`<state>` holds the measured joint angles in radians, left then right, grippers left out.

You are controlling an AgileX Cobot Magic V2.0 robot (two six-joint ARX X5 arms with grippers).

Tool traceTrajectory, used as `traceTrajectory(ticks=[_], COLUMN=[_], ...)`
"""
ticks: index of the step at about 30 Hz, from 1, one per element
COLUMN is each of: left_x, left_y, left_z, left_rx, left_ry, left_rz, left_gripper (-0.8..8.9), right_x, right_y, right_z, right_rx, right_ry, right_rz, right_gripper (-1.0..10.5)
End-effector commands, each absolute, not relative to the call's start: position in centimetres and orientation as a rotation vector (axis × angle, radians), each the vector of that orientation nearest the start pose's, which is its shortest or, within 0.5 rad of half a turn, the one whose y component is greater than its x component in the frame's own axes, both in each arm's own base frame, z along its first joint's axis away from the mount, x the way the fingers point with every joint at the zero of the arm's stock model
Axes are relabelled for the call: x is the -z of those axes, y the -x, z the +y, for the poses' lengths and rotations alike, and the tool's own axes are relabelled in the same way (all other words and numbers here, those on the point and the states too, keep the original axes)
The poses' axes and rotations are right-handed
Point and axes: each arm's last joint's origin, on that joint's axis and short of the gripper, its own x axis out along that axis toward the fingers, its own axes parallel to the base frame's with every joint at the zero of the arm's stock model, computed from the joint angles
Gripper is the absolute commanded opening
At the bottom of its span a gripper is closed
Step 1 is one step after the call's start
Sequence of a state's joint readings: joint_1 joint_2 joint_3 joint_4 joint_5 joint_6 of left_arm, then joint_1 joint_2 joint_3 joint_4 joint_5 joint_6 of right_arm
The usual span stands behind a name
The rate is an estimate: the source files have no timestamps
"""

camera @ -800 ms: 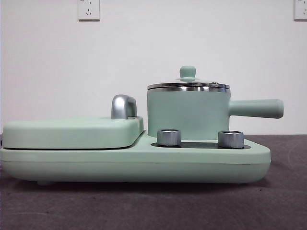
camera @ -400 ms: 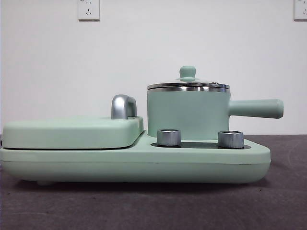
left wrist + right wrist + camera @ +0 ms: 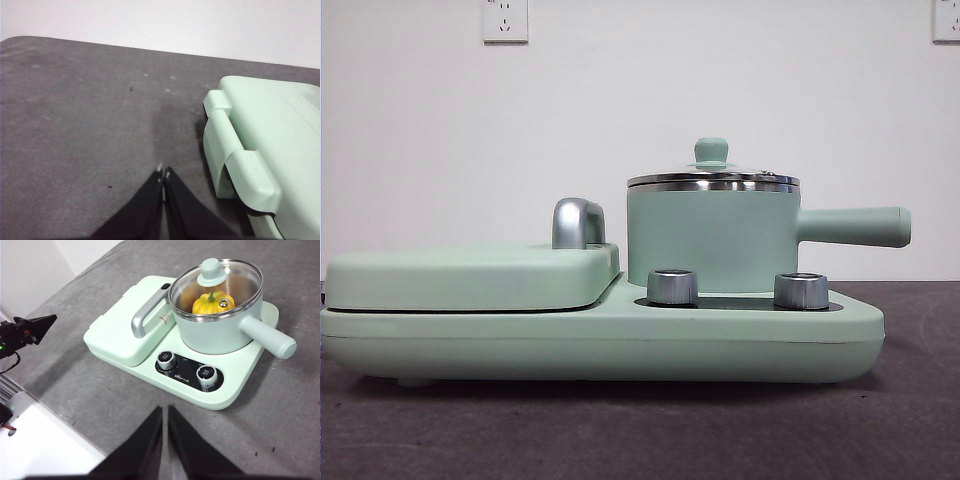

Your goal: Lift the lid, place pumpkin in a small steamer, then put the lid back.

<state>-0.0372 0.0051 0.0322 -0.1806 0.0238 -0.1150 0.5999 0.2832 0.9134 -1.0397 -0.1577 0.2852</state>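
While the gray table (image 3: 75, 375) is carrying everything, the mint-green cooker base (image 3: 620, 340) is sitting flat on it, well in from the edges. A wide flat rectangular cover (image 3: 470, 275) with a chrome handle (image 3: 577, 222) is lying over one half of the base. On the other half, behind two steel dials (image 3: 672, 286), the small steamer (image 3: 710, 235) is standing upright, its long handle pointing out past the base's end. The lid (image 3: 216, 275) is sitting closed on the steamer's rim, and the pumpkin (image 3: 212, 302) is resting inside, showing through the glass. The right gripper (image 3: 165, 410) is hanging above the table in front of the dials, jaws together. The left gripper (image 3: 163, 172) is hovering beside the base's hinged end, jaws together, holding nothing.
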Motion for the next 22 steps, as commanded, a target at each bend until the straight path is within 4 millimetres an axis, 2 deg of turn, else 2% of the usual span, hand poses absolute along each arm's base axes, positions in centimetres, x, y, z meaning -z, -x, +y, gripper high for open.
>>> traceTrajectory(ticks=[1,19,22], left_x=[-14.96,-15.0,-15.0], left_y=[-9.55,-9.55,-9.55], left_z=[-0.41,-0.41,-0.41], left_rx=[0.049,0.049,0.049], left_ry=[0.093,0.093,0.092], left_rz=[0.18,0.179,0.179], left_gripper=[0.06,0.06,0.06], right_x=[-33.47,-33.48,-33.42], right_y=[-1.11,-1.12,-1.03], right_z=[1.32,1.32,1.18], right_rx=[-0.693,-0.691,-0.632], right_ry=[-0.17,-0.172,-0.196], right_rz=[0.493,0.489,0.473], right_gripper=[0.2,0.2,0.2])
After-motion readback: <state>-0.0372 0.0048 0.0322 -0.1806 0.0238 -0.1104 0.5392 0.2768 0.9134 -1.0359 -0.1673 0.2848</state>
